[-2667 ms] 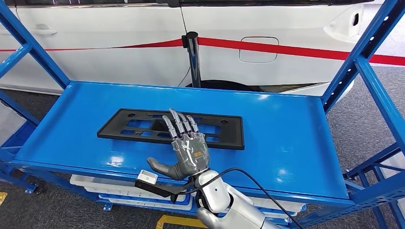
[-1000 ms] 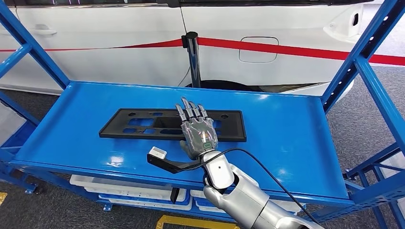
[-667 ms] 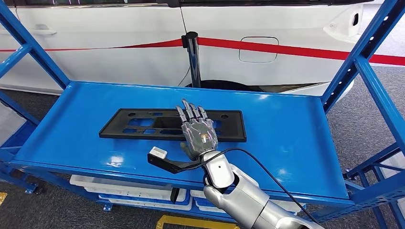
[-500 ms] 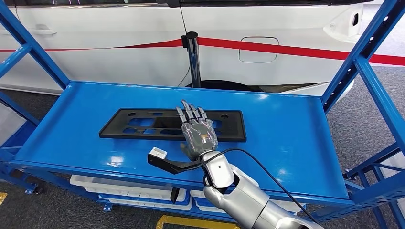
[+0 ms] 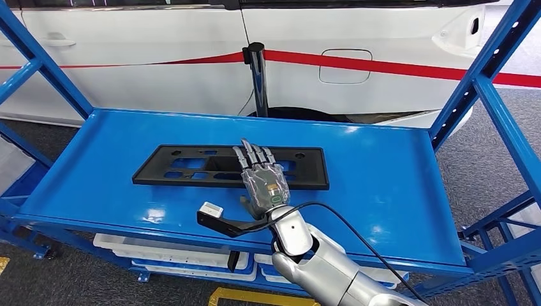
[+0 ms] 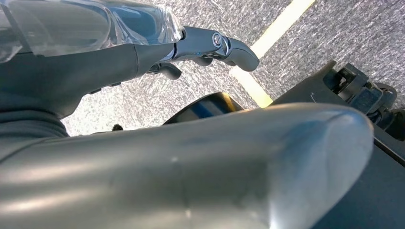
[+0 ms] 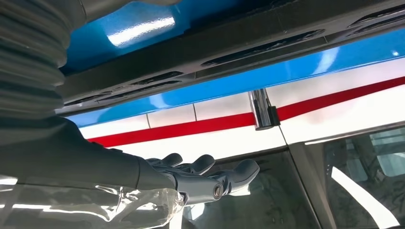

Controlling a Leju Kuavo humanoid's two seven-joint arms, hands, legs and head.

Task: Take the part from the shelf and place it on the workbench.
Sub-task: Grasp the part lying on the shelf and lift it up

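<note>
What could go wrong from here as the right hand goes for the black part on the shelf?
1. The right hand lies flat over the black part with fingers extended, not wrapped; a lift now would likely leave it behind.
2. The part is long and the hand sits right of its middle, so it may tilt or slip.
3. The blue shelf looks glossy; pressing could slide the part.

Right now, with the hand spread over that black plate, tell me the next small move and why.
Probably close the right hand on the near edge of the black plastic plate. The fingers lie spread over the plate's far long side while the thumb sits at the near edge, and the plate lies flat on the blue shelf, not yet lifted. A firm hold should come before any lift.
</note>
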